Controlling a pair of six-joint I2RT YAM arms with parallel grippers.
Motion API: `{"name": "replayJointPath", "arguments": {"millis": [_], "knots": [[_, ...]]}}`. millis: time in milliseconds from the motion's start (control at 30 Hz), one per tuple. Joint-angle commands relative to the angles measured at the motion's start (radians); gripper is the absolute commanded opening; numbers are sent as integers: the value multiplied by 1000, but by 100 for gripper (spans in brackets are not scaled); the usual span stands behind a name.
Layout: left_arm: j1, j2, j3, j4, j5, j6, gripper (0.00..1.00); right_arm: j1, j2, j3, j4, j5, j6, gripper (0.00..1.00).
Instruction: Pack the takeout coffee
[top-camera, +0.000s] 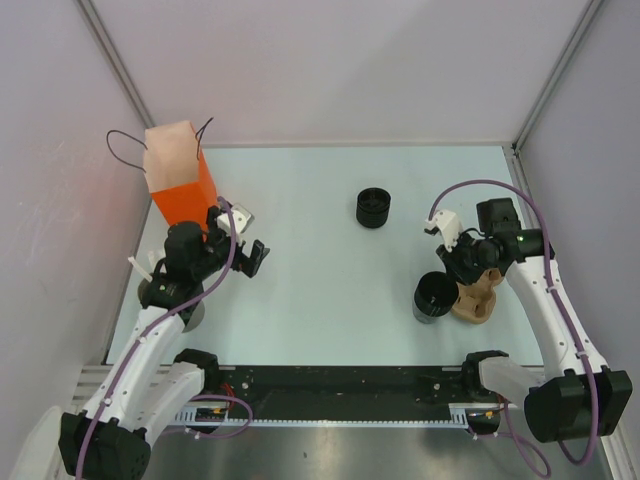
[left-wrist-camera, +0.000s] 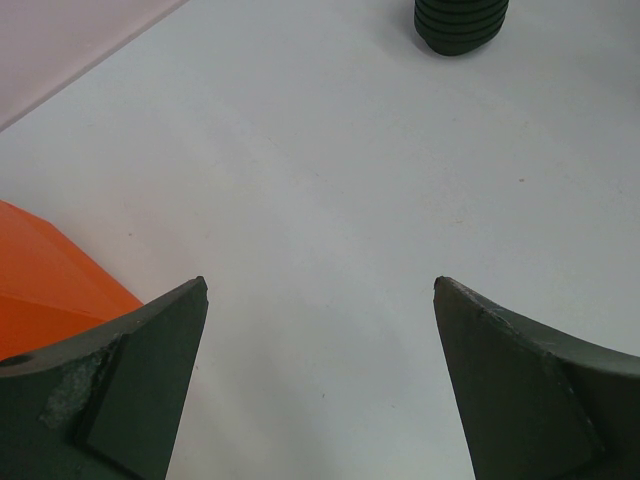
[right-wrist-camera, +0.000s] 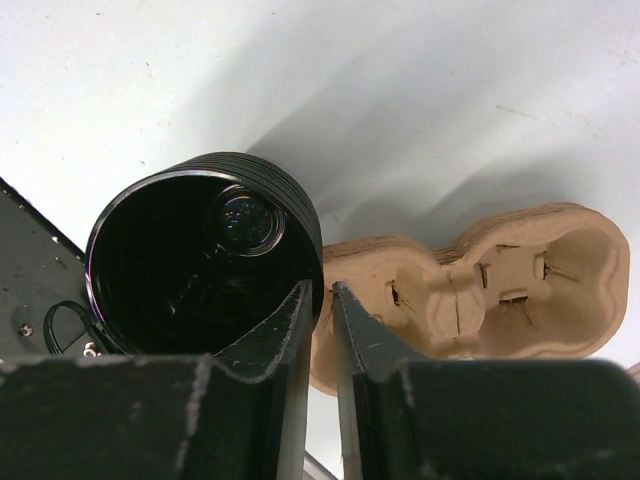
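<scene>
A short stack of black lids stands upright mid-table; its ribbed side also shows at the top of the left wrist view (left-wrist-camera: 460, 22). My left gripper (top-camera: 250, 258) (left-wrist-camera: 320, 285) hangs open over bare table, well short of the lids. An open black cup (top-camera: 433, 297) (right-wrist-camera: 200, 260) stands at the near right. My right gripper (top-camera: 447, 280) (right-wrist-camera: 322, 287) pinches its rim, with one finger inside the cup and the other outside, against the cardboard carrier (right-wrist-camera: 480, 285).
An orange paper bag (top-camera: 178, 178) (left-wrist-camera: 45, 290) with thin handles stands at the far left, beside my left arm. The brown cardboard cup carrier (top-camera: 478, 298) lies just right of the open cup. White straws (top-camera: 142, 266) poke out beneath the left arm.
</scene>
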Motion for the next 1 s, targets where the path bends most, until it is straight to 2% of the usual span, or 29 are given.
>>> {"name": "replayJointPath", "arguments": {"millis": [0, 167, 300, 967], "knots": [[-4, 2, 6, 26, -2, 19, 100, 6, 0, -2, -2, 4, -15, 15], [-6, 5, 8, 26, -3, 20, 100, 8, -1, 0, -2, 2, -16, 4], [-6, 6, 8, 25, -5, 19, 100, 8, -12, 0, 0, 1, -18, 0], [-4, 6, 6, 23, -2, 20, 100, 16, -96, 0, 27, -17, -18, 0]]}}
